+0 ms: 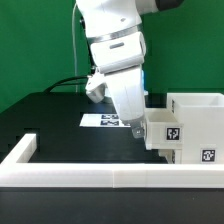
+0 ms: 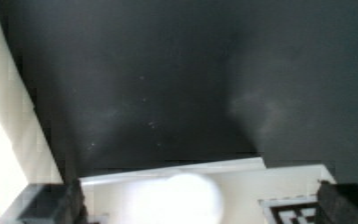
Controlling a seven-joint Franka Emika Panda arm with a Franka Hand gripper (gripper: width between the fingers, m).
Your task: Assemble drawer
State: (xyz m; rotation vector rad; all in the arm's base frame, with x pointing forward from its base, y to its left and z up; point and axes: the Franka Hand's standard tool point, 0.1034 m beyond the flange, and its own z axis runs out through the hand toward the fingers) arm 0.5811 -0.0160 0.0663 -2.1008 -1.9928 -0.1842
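The fingers [image 2: 190, 203] stand wide apart, holding nothing, beside a small tray [image 1: 157, 128]. The casing [image 1: 197, 125] stands on the desk [image 1: 50, 115] at the exterior view's right, just beside the tray.

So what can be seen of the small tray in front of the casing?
The small tray is white, plastic-looking, an open-topped box with thin walls and a black-and-white square tag on its near face. It sits upright at the exterior view's right, against the larger casing, behind the white rail. The robot's wrist hangs right beside it; whether they touch is unclear.
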